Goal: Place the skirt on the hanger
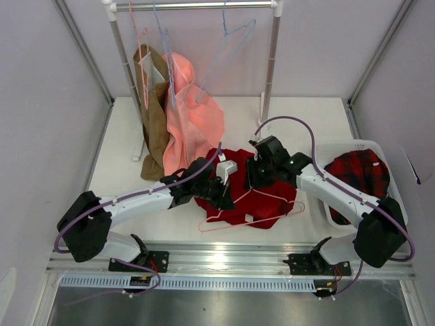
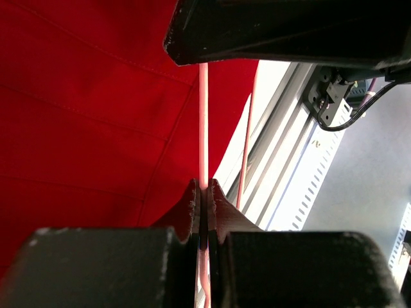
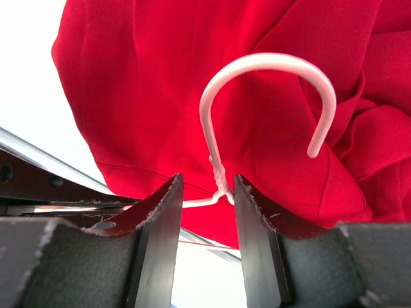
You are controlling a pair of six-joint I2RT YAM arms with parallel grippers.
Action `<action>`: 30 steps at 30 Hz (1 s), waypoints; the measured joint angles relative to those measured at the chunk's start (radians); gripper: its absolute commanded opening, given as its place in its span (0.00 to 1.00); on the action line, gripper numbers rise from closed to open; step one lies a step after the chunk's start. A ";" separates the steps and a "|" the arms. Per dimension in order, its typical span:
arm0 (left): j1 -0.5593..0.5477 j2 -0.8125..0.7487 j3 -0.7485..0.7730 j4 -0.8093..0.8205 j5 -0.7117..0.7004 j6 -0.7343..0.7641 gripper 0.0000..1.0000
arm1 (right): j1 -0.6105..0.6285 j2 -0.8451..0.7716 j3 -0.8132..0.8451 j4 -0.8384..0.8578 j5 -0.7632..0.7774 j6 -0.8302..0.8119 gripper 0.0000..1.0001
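Observation:
The dark red skirt (image 1: 262, 183) lies crumpled on the table between my two arms, with a small white label (image 1: 249, 218) at its near edge. The thin pale pink hanger (image 1: 234, 202) is held up over it. My left gripper (image 1: 221, 191) is shut on one wire of the hanger (image 2: 203, 128), with the skirt (image 2: 90, 128) beneath it. My right gripper (image 1: 255, 178) is open; in the right wrist view the gripper (image 3: 209, 186) straddles the hanger's twisted neck without pinching it. The hook (image 3: 257, 61) curves above the skirt (image 3: 141, 96).
A clothes rack (image 1: 270, 61) stands at the back with light blue hangers, a salmon-pink garment (image 1: 194, 119) and a brown garment (image 1: 153, 129). A white basket (image 1: 340, 144) at the right holds red-and-black plaid cloth (image 1: 357, 173). A metal rail (image 1: 224, 255) runs along the near edge.

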 measured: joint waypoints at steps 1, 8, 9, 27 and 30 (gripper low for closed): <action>0.000 0.000 0.000 0.000 0.000 0.001 0.00 | -0.006 0.002 0.000 0.000 -0.014 -0.004 0.43; -0.002 0.000 0.000 -0.002 -0.003 0.019 0.00 | -0.029 0.034 0.000 0.001 -0.071 -0.029 0.41; -0.003 0.000 0.000 -0.001 -0.003 0.023 0.00 | -0.032 0.038 0.000 0.000 -0.076 -0.031 0.41; -0.015 0.000 0.007 -0.005 -0.023 0.037 0.00 | -0.047 0.051 -0.017 0.006 -0.067 -0.063 0.00; -0.019 0.000 0.011 -0.016 -0.045 0.037 0.21 | -0.047 0.051 -0.031 0.031 -0.067 -0.061 0.00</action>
